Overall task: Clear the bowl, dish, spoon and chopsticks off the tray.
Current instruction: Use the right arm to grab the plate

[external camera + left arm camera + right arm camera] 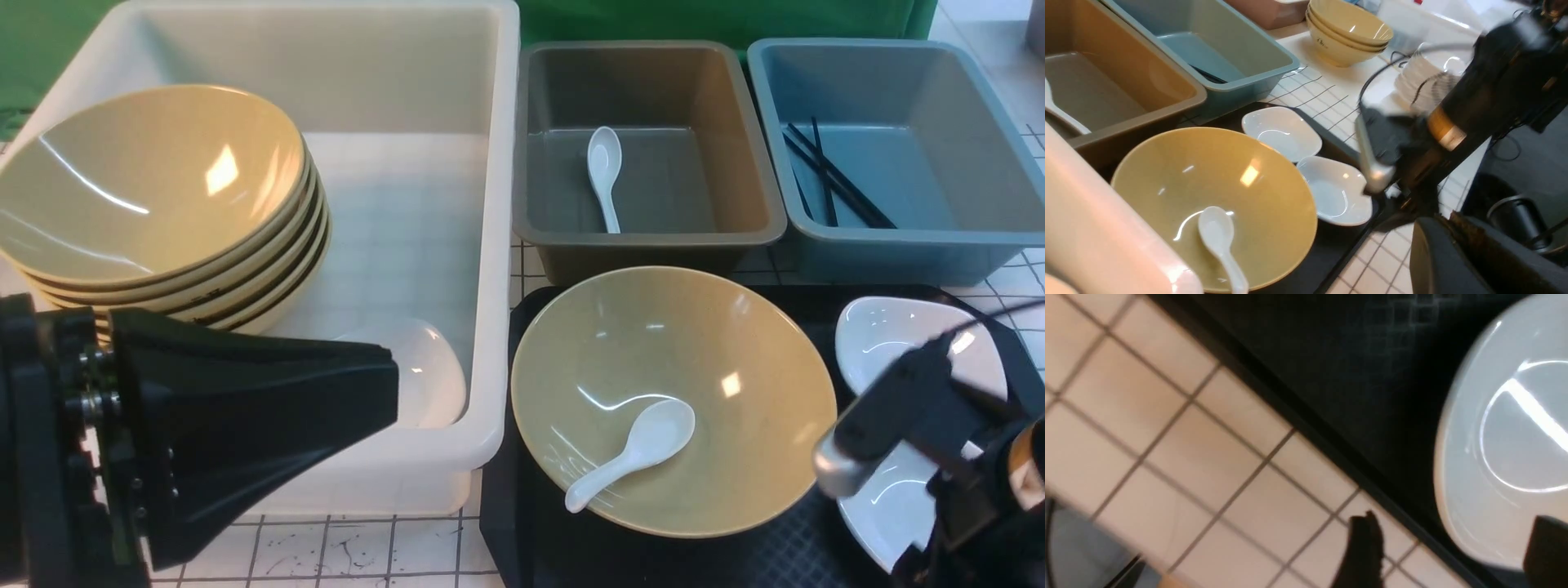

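On the black tray (pixel 522 523) sits the olive-yellow bowl (pixel 694 359) with the white spoon (pixel 633 449) lying inside it. Two white dishes share the tray's right side, one farther (pixel 890 335) and one nearer (pixel 890 506). My right arm (pixel 898 408) hangs over the nearer dish (pixel 1506 449). My right gripper (pixel 1453 555) is open, one finger over the tiled table, the other over the dish, its rim and the tray edge (pixel 1331 457) between them. The black chopsticks (pixel 833 175) lie in the blue bin. My left gripper (pixel 392 384) is shut and empty, in front of the white bin.
The white bin (pixel 490 245) holds a stack of olive-yellow bowls (pixel 155 180) and a white dish (pixel 424 367). Behind the tray stand a grey bin (pixel 645 237) with another white spoon (pixel 605 171) and the blue bin (pixel 898 241). More bowls (pixel 1347 28) and white plates (pixel 1421 81) stand beyond the tray.
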{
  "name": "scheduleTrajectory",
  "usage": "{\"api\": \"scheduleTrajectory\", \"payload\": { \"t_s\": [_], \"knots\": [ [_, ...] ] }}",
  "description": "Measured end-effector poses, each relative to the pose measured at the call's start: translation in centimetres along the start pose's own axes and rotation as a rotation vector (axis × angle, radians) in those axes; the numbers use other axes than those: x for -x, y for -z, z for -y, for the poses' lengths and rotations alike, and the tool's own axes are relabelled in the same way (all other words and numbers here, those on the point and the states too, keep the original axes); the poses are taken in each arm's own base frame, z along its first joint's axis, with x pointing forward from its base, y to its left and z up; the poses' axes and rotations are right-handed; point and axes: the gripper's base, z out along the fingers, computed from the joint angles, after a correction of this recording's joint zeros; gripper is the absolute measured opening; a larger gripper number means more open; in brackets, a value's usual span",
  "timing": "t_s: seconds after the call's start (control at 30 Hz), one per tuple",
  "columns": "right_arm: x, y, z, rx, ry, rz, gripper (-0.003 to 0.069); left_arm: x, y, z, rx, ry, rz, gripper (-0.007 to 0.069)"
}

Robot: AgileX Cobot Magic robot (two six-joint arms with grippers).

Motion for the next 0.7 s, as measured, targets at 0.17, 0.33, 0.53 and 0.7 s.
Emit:
{"api": "scheduleTrajectory", "payload": {
  "t_s": [0.17,0.33,0.53,0.7],
  "knots": [
    [0.9,-3.5,0.5,-0.05,0.045,-0.001,0.0589,0.1,0.0,0.1,-0.007,0.011,0.005,-0.0001],
    [1.8,-5.7,1.2,-0.137,0.094,-0.04,0.0541,0.1,0.0,0.1,-0.008,0.013,0.006,-0.0001],
    [2.2,-7.0,1.4,-0.146,0.106,-0.096,0.0434,0.1,0.0,0.1,-0.008,0.013,0.006,-0.0001],
    [2.0,-7.1,1.3,-0.142,0.101,-0.126,0.025,0.0,0.0,0.0,-0.002,0.004,0.001,-0.0001]
  ]
}}
